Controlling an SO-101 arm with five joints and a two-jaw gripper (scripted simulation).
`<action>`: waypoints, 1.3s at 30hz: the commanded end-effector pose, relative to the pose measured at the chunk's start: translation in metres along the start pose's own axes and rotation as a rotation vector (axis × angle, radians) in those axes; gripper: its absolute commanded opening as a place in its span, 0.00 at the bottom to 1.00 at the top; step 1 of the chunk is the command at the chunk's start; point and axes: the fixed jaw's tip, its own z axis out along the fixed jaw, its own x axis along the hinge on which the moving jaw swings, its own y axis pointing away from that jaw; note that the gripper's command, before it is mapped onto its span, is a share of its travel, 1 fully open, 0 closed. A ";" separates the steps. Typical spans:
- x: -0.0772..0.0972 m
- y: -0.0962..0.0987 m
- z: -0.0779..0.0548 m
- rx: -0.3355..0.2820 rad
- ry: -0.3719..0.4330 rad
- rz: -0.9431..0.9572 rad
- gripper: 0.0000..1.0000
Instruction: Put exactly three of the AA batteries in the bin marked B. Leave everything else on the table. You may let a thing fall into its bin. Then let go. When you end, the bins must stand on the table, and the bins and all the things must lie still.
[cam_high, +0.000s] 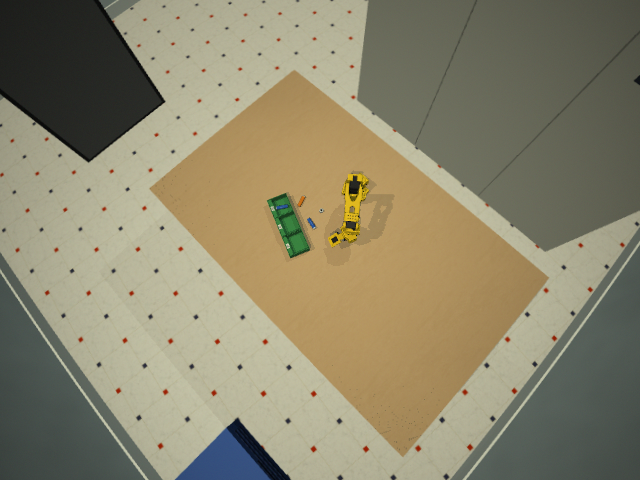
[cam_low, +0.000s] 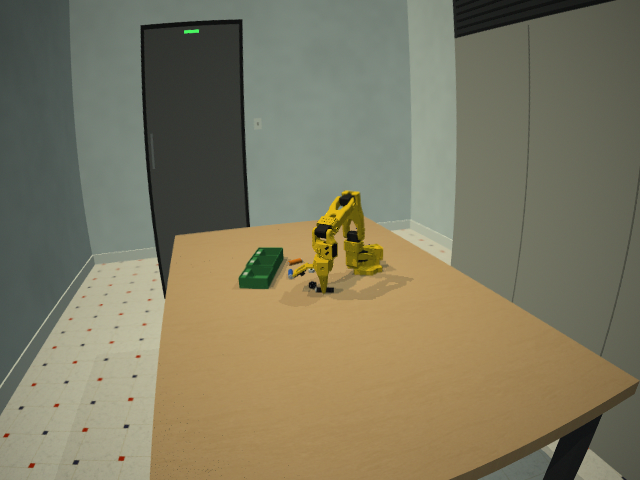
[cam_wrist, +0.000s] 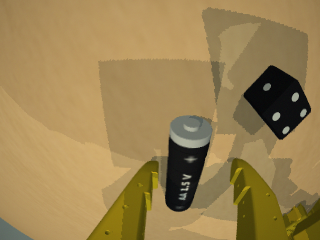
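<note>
A black AA battery (cam_low: 330, 290) (cam_wrist: 186, 167) lies on the table. My gripper (cam_low: 323, 290) (cam_wrist: 195, 161) is partly open and holds nothing. Its fingertips are low, one on each side of the battery's near part in the wrist view, with gaps to it. A green three-compartment bin tray (cam_high: 289, 224) (cam_low: 253, 283) stands on the table; its labels are too small to read. A blue, battery-like thing (cam_high: 281, 206) lies in its far compartment. The other two compartments look empty. Another blue battery-like thing (cam_high: 311, 223) (cam_low: 290, 273) lies between tray and arm.
A black die (cam_low: 312, 284) (cam_wrist: 278, 102) with white pips lies close to the black battery. An orange rod-like thing (cam_high: 301, 200) (cam_low: 295, 261) lies beside the tray's far end. A small whitish thing (cam_high: 321, 210) lies between the tray and the arm.
</note>
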 end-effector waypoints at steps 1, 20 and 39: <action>0.000 0.003 -0.002 -0.020 -0.009 0.001 0.21; 0.000 0.003 -0.002 -0.020 -0.009 0.001 0.17; 0.000 0.003 -0.002 -0.020 -0.009 0.001 0.04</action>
